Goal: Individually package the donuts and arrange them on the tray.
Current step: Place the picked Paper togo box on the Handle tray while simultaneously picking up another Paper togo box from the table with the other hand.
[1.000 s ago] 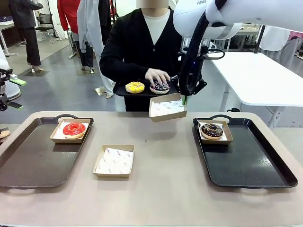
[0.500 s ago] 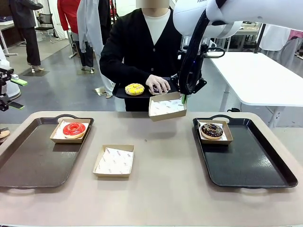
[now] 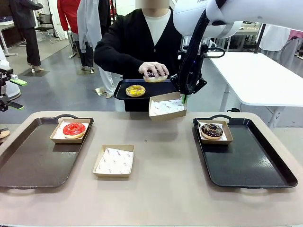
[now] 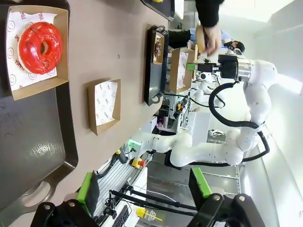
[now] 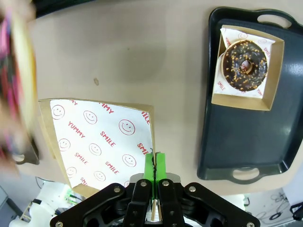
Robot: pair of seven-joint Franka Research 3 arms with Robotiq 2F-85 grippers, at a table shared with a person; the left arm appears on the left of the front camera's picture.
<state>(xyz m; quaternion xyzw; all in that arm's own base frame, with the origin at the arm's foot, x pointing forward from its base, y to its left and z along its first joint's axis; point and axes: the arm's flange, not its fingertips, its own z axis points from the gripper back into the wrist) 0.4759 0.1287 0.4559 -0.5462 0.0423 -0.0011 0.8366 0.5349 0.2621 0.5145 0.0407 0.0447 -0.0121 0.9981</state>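
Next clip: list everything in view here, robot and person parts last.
red donut: one, red, boxed, left tray
chocolate donut: one, brown, boxed, right tray
yellow donut: one, yellow, on person's small black tray
dark donut: one, dark-topped, held above that tray
empty box: one, tan, on table
held box: one, tan, empty, in the air
right gripper: black, shut on held box's edge
left gripper: black, open, by left tray
person's hand: one, holding dark donut
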